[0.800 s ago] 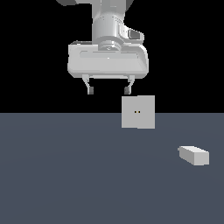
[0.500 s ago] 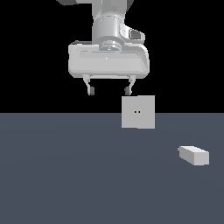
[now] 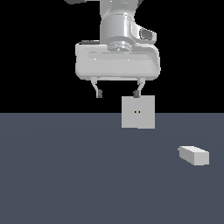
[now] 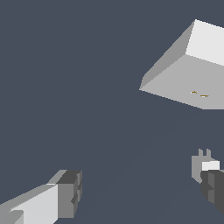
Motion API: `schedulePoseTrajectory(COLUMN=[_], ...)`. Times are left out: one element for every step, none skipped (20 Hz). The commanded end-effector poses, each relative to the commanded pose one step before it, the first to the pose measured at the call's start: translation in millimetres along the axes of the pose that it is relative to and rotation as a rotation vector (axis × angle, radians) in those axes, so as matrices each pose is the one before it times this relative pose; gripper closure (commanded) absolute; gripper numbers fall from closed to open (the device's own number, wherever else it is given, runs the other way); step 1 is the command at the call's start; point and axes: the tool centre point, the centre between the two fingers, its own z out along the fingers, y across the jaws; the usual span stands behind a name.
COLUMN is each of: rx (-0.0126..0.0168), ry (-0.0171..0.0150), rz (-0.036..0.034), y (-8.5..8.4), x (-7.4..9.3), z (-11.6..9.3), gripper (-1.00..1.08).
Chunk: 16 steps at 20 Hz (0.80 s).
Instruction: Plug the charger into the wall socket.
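Note:
The charger point(image 3: 194, 155) is a small light-grey oblong block lying on the dark floor at the exterior view's right. The wall socket point(image 3: 138, 112) is an upright light-grey square plate with two tiny holes at its centre. My gripper point(image 3: 118, 93) hangs open and empty above the floor, its right finger just above the socket's top edge, well up and to the left of the charger. In the wrist view the socket point(image 4: 183, 74) shows its two holes. There the charger point(image 4: 204, 165) shows two prongs and is partly hidden behind one fingertip point(image 4: 214, 186). The gripper point(image 4: 140, 190) is open there too.
The dark grey floor point(image 3: 65, 175) spreads across the lower half of the exterior view, with a black background behind. Nothing else stands on it.
The gripper has moved down a little and toward the exterior view's right, staying open. The charger and the socket have not moved.

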Motion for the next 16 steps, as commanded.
schedulePoseTrajectory(rx=[-0.00038, -0.00009, -0.00011, -0.00013, -0.00016, -0.00018, -0.00019, -0.00021, -0.00022, -0.00023, -0.00022, -0.00022, -0.00019, -0.00016, -0.00011, -0.00003], ry=[0.02136, 0.00996, 0.01061, 0.01123, 0.01182, 0.01204, 0.01205, 0.01209, 0.01213, 0.01215, 0.0122, 0.01227, 0.01233, 0.01242, 0.01237, 0.01212], rz=[0.00078, 0.0001, 0.00011, 0.00012, 0.00013, 0.00014, 0.00015, 0.00015, 0.00016, 0.00016, 0.00017, 0.00017, 0.00018, 0.00018, 0.00018, 0.00018], y=[9.0, 4.02, 4.28, 4.53, 4.79, 4.88, 4.9, 4.92, 4.94, 4.97, 5.0, 5.03, 5.06, 5.1, 5.08, 4.97], x=[-4.77, -2.11, -2.24, -2.37, -2.49, -2.52, -2.52, -2.52, -2.52, -2.52, -2.52, -2.52, -2.52, -2.52, -2.5, -2.43], z=[4.1, 1.87, 1.98, 2.1, 2.23, 2.26, 2.28, 2.29, 2.31, 2.34, 2.36, 2.38, 2.42, 2.45, 2.46, 2.43], gripper=[-0.92, -0.92, -0.92, -0.92, -0.92, -0.92, -0.92, -0.92, -0.92, -0.92, -0.92, -0.92, -0.92, -0.92, -0.92, -0.92])
